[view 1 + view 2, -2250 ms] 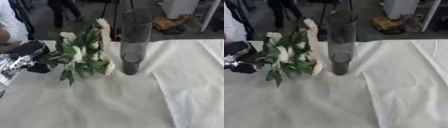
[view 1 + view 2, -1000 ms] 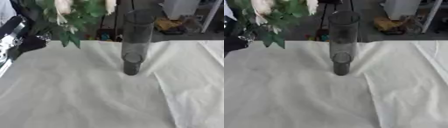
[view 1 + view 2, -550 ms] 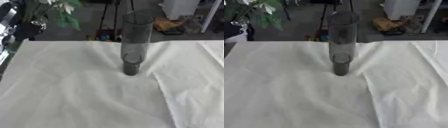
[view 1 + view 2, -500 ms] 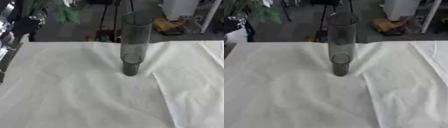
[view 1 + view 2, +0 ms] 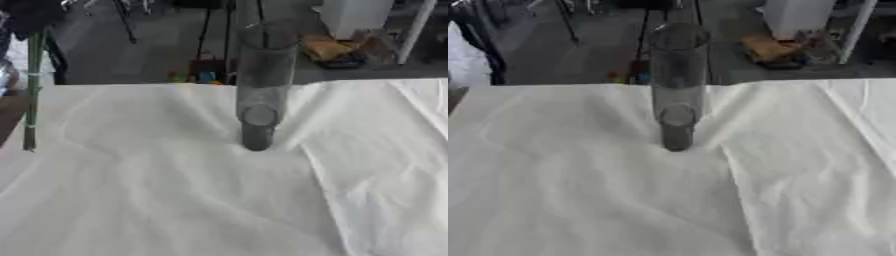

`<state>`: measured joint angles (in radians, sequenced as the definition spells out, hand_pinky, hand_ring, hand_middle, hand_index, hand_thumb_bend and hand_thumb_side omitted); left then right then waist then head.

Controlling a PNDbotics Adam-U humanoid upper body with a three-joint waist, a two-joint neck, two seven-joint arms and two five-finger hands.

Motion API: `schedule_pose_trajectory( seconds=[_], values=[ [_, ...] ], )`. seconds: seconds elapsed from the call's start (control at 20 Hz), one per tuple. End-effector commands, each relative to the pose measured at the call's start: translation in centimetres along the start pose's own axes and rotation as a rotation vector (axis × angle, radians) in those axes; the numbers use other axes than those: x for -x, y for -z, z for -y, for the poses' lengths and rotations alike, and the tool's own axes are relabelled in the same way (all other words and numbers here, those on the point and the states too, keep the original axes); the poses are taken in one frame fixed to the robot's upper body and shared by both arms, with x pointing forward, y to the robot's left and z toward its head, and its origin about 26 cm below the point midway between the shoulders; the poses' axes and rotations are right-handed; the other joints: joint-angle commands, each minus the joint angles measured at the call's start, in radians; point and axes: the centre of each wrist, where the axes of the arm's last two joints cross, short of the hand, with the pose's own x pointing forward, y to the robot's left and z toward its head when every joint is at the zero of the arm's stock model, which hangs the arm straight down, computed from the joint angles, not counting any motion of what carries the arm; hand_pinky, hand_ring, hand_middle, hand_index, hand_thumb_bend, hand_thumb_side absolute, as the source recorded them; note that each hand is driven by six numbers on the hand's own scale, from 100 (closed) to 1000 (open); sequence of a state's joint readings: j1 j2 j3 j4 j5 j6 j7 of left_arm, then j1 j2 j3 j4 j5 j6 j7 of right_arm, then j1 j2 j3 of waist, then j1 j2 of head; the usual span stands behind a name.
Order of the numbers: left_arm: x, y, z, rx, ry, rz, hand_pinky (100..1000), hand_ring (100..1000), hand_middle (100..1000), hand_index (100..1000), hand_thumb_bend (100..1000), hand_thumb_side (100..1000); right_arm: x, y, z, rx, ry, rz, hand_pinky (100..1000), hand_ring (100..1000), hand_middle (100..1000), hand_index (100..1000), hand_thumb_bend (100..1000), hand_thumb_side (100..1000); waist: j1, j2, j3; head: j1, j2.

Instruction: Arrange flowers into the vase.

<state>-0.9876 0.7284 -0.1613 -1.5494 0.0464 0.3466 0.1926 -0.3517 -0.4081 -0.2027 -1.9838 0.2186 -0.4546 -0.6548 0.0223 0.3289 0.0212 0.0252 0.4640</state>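
Left eye view
Left hand [image 5: 33, 15]: a dark mass at the upper left corner, raised well above the tabletop; only part of it shows.
Left hand state: whether the fingers are closed round the stems or apart cannot be told; the outline is too dark and blurred.
Flower stems [image 5: 33, 90]: a thin bundle of green stems hangs straight down from directly beneath the left hand; the lower ends reach just over the near left edge of the cloth. The blooms are out of frame above.
Vase [image 5: 261, 85]: a tall clear glass cylinder, upright on the tabletop, well to the right of the left hand and lower than it; apart from the stems. Its base looks dark.
Tabletop [image 5: 175, 200]: covered by a white cloth with creases; a fold line runs from the vase base toward the near right.
Right hand: does not show.

Right eye view
Vase [image 5: 677, 85]: the same cylinder, upright, standing near the middle of the far part of the cloth; nothing inside it can be made out.
Tabletop [image 5: 579, 200]: white creased cloth across the whole near field.
Left hand and stems: outside this view; only a dark upright shape shows at the far left edge, which cannot be identified.
Right hand: does not show.
Background: floor [image 5: 579, 45] behind the tabletop with stands and a yellow-brown object [image 5: 770, 47] at the far right.
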Motion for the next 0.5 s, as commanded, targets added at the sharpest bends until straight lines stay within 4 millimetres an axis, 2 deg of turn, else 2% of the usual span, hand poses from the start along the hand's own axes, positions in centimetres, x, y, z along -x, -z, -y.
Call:
schedule_pose_trajectory(
  seconds=[0.05,0.35,0.5],
  values=[
    [-1.0,0.4,-1.0,-0.033,-0.007,0.032,100,100,100,100,100,459,-0.4,0.9,0.2,0.000,0.002,0.035,870,865,765,870,100,1000,-0.001,-0.026,0.000,-0.001,0.002],
    [-2.9,1.7,-1.7,-0.119,-0.131,0.069,100,100,100,100,100,480,-0.3,0.8,0.3,-0.004,-0.002,0.031,867,865,765,870,100,1000,0.011,-0.032,-0.011,-0.005,0.009],
    [-3.1,2.1,-1.7,-0.156,-0.188,0.077,100,100,100,100,100,485,-0.3,0.8,0.3,-0.004,0.000,0.029,866,865,765,870,100,1000,0.016,-0.036,-0.020,-0.007,0.010]
  ],
)
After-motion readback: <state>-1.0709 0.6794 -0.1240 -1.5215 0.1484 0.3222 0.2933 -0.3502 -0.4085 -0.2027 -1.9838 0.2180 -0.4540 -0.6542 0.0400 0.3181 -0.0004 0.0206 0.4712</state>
